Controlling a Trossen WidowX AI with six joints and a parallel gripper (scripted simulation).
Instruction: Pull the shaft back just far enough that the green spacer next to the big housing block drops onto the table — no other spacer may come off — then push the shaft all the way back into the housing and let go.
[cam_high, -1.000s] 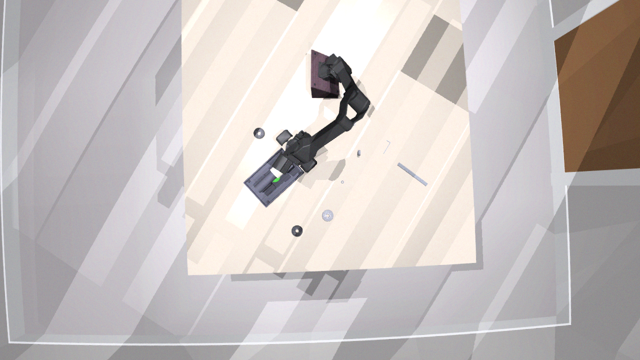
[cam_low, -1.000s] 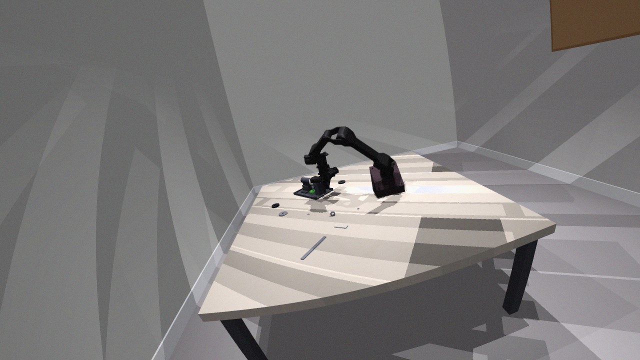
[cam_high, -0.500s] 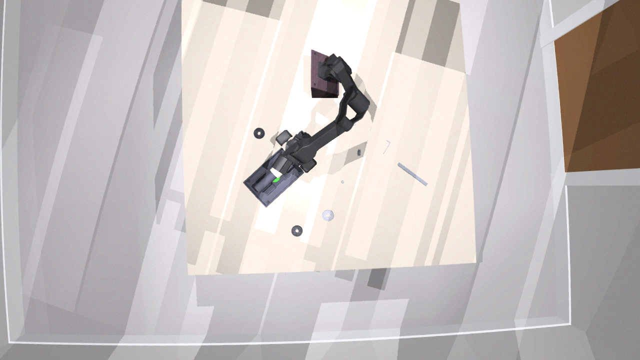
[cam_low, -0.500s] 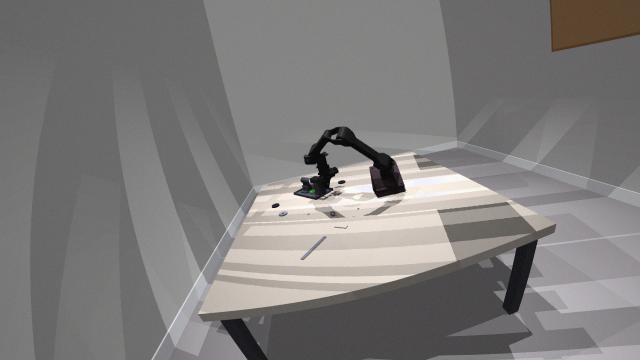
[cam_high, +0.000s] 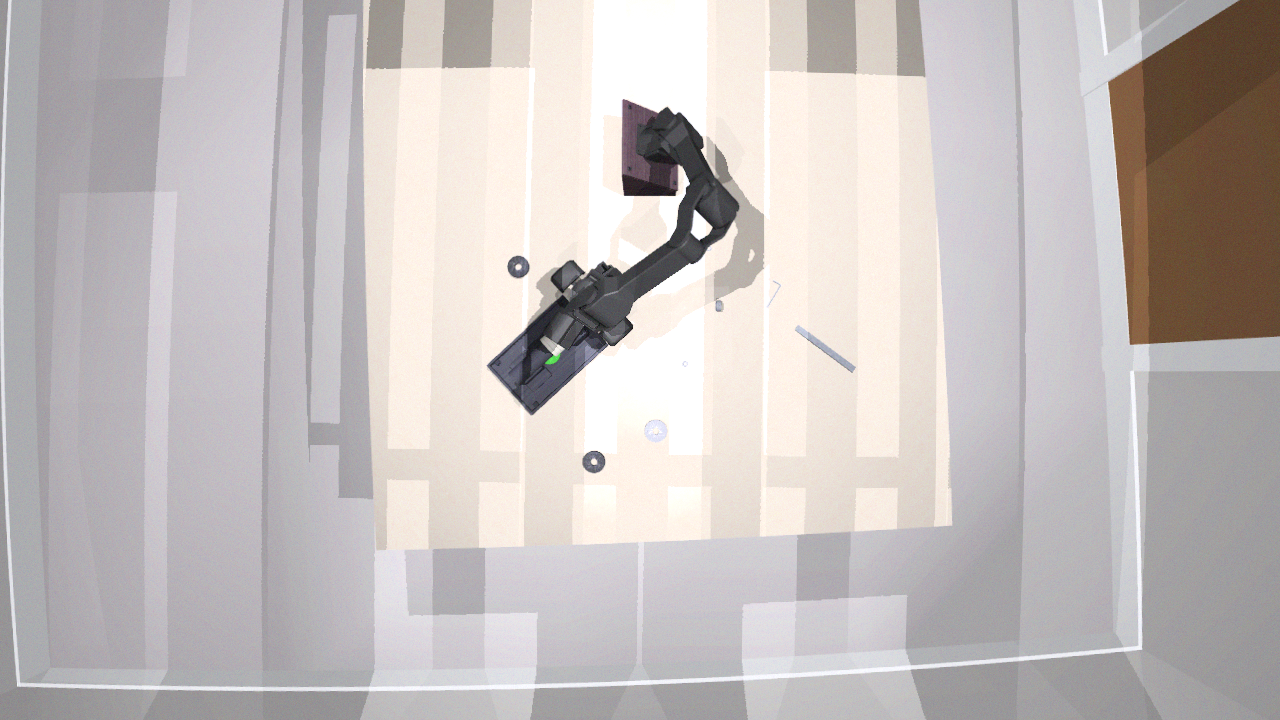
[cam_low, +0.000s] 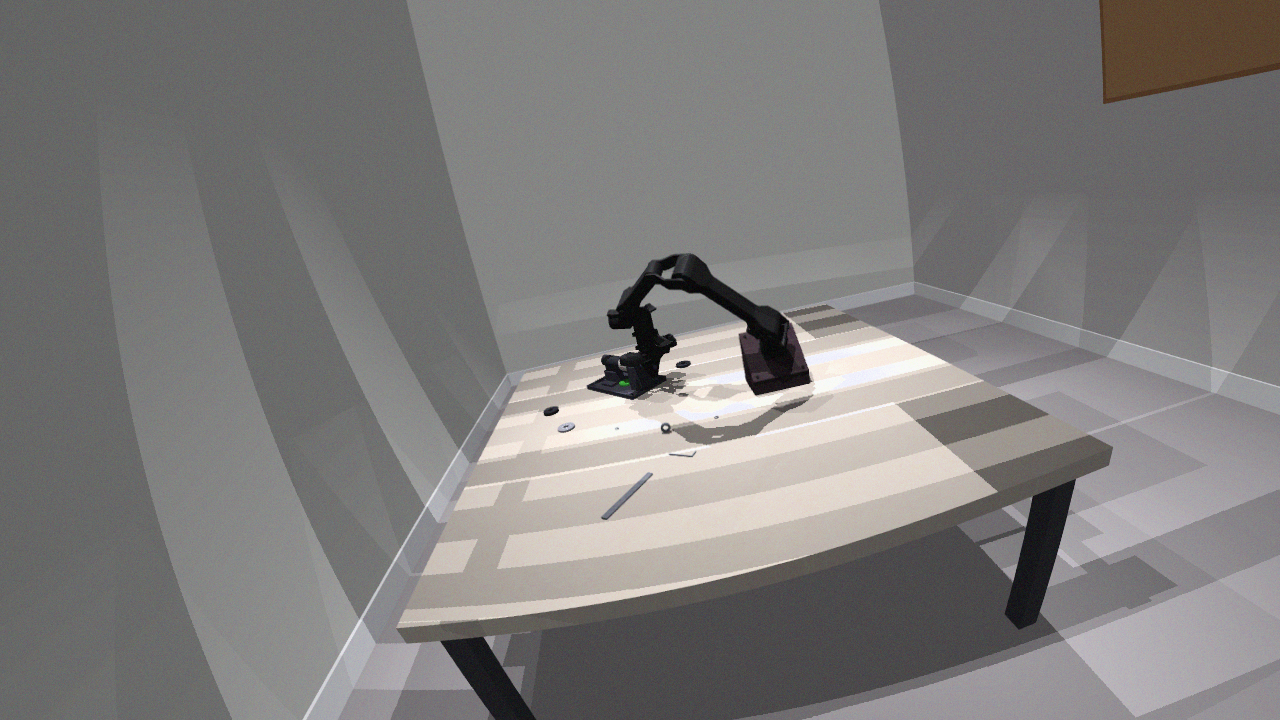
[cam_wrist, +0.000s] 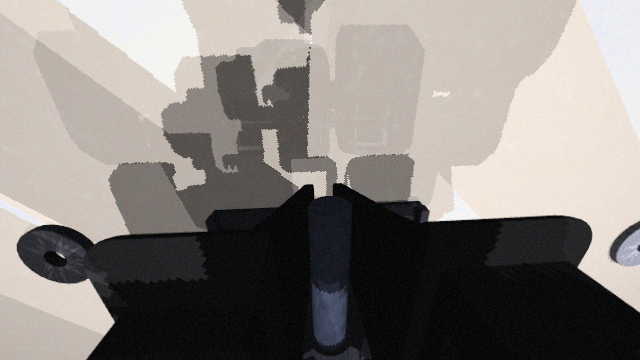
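Note:
My gripper (cam_wrist: 323, 193) is shut on the dark shaft (cam_wrist: 330, 240), whose rounded end shows between the fingers in the wrist view. The fixture's dark base plate (cam_high: 537, 399) (cam_low: 608, 388) lies under the gripper. The green spacer (cam_high: 552, 359) (cam_low: 623, 383) shows low, close to the plate. A white part (cam_high: 551, 345) sits above it and beside a dark cylindrical part. The gripper hides much of the fixture in the overhead view. I cannot tell which dark part is the housing block, or whether the green spacer touches the shaft.
Dark rings (cam_high: 510, 266) (cam_high: 586, 462) (cam_wrist: 32, 250) lie on both sides of the fixture. A pale disc (cam_high: 648, 430), a small nut (cam_high: 718, 305), a thin bent rod and a grey bar (cam_high: 824, 348) (cam_low: 626, 495) lie farther right. The maroon arm base (cam_high: 637, 170) (cam_low: 765, 367) stands behind.

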